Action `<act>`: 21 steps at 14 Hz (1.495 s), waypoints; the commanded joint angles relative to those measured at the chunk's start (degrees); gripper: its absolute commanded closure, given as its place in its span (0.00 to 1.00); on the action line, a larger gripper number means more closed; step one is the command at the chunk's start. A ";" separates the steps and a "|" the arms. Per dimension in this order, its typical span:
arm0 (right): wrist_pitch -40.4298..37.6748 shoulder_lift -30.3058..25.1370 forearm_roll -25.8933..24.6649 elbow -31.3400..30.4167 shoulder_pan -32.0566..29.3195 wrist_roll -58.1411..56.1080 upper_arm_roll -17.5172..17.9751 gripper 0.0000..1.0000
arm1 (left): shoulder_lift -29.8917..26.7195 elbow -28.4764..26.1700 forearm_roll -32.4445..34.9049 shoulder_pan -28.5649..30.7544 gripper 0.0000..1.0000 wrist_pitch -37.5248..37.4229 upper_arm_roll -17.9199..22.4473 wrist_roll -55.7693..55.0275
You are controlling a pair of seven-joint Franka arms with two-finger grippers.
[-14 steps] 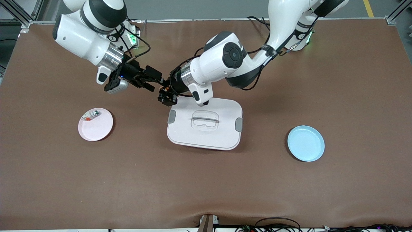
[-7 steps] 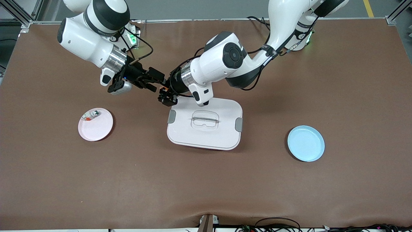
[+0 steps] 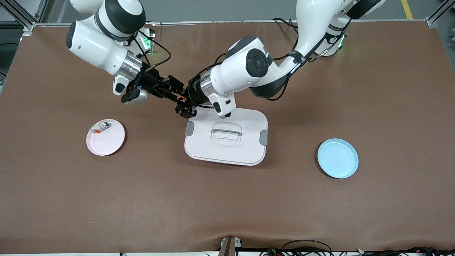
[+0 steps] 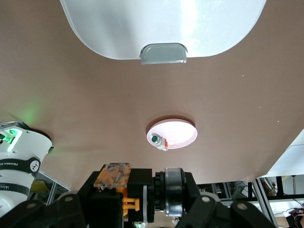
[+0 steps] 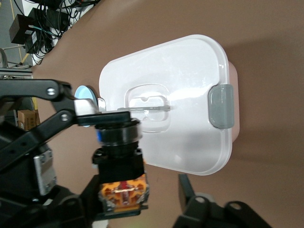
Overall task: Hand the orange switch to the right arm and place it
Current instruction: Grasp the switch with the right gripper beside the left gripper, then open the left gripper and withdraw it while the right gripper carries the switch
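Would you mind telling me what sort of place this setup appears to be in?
Most likely a robotics lab or test cell, not a home. Two white arms are mounted at a brown-covered table framed with aluminium rails, loose cables run along its edge, and more equipment and cabling sit on the floor nearby.

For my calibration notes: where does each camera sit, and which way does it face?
Front: high across the table, facing the arms' bases; shows both arms, with the left gripper and right gripper at the switch.
Left wrist: on the left arm, looking past its gripper and the switch toward the pink plate.
Right wrist: on the right arm, looking past its open gripper and the switch toward the box and blue plate.
Shared: all three show the switch and box.
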 commanded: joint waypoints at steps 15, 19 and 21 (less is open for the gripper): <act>-1.30 0.65 -7.14 0.25 -0.36 -14.94 -0.83 1.00 | -3.24 1.57 2.09 0.50 0.00 -2.98 5.54 4.62; -4.27 1.27 -15.07 0.16 -3.16 -20.56 -0.92 1.00 | -6.84 1.57 7.27 4.19 0.00 -6.84 6.51 10.41; -7.44 1.27 -17.96 0.16 -6.76 -28.18 -0.92 1.00 | -8.51 1.48 11.66 6.82 0.00 -10.70 6.52 15.50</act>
